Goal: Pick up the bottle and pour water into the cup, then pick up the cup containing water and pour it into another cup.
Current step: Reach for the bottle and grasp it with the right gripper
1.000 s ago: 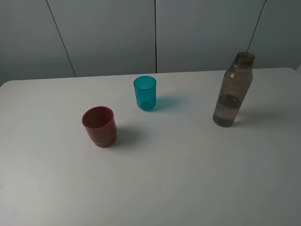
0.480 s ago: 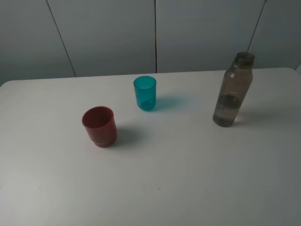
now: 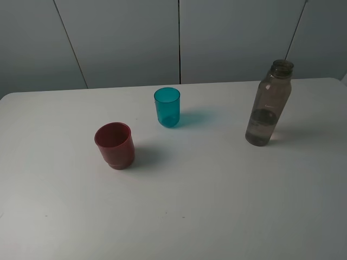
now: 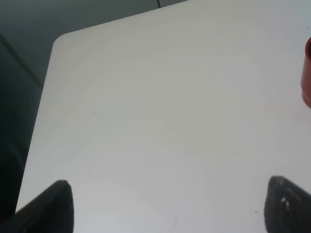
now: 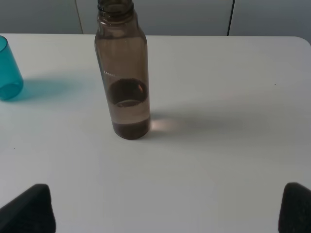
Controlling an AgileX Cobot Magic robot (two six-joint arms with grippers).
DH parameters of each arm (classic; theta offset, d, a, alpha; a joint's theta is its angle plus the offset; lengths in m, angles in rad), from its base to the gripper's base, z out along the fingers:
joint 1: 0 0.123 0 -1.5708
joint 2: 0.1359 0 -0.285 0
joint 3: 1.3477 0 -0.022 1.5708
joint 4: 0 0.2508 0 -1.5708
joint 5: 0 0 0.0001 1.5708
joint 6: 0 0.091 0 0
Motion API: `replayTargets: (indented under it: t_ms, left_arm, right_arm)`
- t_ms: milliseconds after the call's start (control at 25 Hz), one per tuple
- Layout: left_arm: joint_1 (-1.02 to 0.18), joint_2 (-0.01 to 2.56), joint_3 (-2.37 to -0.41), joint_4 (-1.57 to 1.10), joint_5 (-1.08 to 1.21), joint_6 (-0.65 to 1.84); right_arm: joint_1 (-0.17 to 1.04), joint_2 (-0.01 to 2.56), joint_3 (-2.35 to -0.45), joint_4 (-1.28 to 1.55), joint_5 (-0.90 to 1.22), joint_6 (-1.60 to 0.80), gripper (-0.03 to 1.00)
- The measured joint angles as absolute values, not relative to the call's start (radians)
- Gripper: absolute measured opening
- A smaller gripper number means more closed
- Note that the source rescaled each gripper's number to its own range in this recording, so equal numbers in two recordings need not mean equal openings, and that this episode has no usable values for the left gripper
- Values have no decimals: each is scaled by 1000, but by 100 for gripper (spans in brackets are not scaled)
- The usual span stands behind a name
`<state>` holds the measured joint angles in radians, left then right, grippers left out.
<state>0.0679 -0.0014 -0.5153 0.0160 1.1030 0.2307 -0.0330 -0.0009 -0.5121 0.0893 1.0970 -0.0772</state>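
The left fingers (image 4: 54, 208) are spread wide over the white desk (image 3: 217, 195), holding nothing. The right fingers (image 5: 29, 211) are just as wide and empty, facing the bottle (image 3: 268, 105), upright at far right. The teal cup (image 3: 167, 107) stands far centre, the red cup (image 3: 115, 145) nearer left, with grey wall panels (image 3: 124, 38) behind.

Left gripper (image 4: 167, 213): two dark fingertips (image 4: 53, 208) spread wide with nothing between them, poised above the white table (image 4: 146, 97). Right gripper (image 5: 160, 213): fingertips (image 5: 29, 211) equally wide apart, empty, above the same table.
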Motion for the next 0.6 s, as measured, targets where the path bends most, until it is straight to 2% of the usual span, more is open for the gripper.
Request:
replayTargets:
  t_ms: [600]
  left_arm:
    - [68,-1,-515,16,1103,231]
  right_arm:
    - [-31,-1,-512,67,1097,-40,100]
